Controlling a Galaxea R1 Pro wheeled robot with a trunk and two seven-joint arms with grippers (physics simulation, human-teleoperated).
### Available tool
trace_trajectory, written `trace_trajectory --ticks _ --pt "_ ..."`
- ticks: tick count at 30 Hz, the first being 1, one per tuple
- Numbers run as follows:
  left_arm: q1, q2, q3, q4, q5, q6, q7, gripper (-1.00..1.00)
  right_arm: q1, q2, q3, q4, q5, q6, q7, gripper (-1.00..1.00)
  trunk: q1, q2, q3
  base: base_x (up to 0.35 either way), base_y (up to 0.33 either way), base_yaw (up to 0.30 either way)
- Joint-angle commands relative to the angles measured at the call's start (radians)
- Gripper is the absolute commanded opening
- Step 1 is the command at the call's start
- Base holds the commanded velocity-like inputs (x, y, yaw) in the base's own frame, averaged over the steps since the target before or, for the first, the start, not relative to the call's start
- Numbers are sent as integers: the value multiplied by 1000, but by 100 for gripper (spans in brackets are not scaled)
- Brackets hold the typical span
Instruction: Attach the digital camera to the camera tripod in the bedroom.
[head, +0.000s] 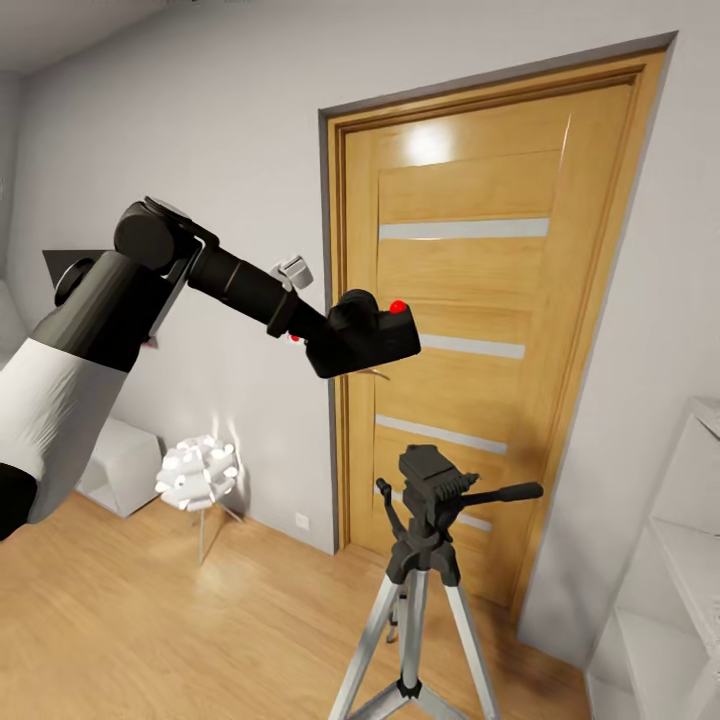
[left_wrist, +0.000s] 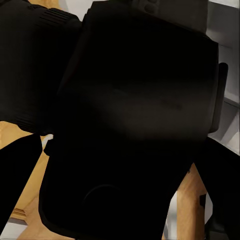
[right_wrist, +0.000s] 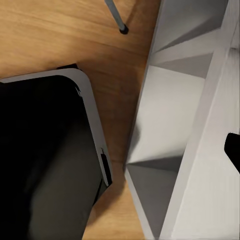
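Overhead, left fingers (head: 335, 340) grip the digital camera (head: 368, 335) above the camera tripod (head: 428, 520); right fingers unclear.

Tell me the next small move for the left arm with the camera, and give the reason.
Probably lower it and ease it slightly right. The left gripper holds the digital camera in the air before the door, well above the camera tripod, whose black head sits bare, a little right of the camera.

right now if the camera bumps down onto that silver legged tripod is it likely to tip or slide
Probably somewhat tippy: the tall silver-legged tripod carries a bulky black head on thin legs, so it looks top-heavy. Its small feet rest on smooth wood plank floor, so it may slide. The blocky black camera in the left pincer looks rigid.
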Motion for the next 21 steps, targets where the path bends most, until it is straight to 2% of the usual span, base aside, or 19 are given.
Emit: trace_trajectory --ticks 1,15,21 --pt "-1 2 -1 -1 -10 10 -9 -100 -2 0 -2 5 -7 -8 2 100 0 0 0 -82 -5 0" --pt "-1 7 -1 1 -10 10 -9 -100 -2 0 -2 3 -7 -12 2 100 0 0 0 -18 -1 0" --pt "0 7 -1 1 -10 10 -9 -100 -2 0 -1 3 -7 -40 2 100 0 0 0 -1 0 0"
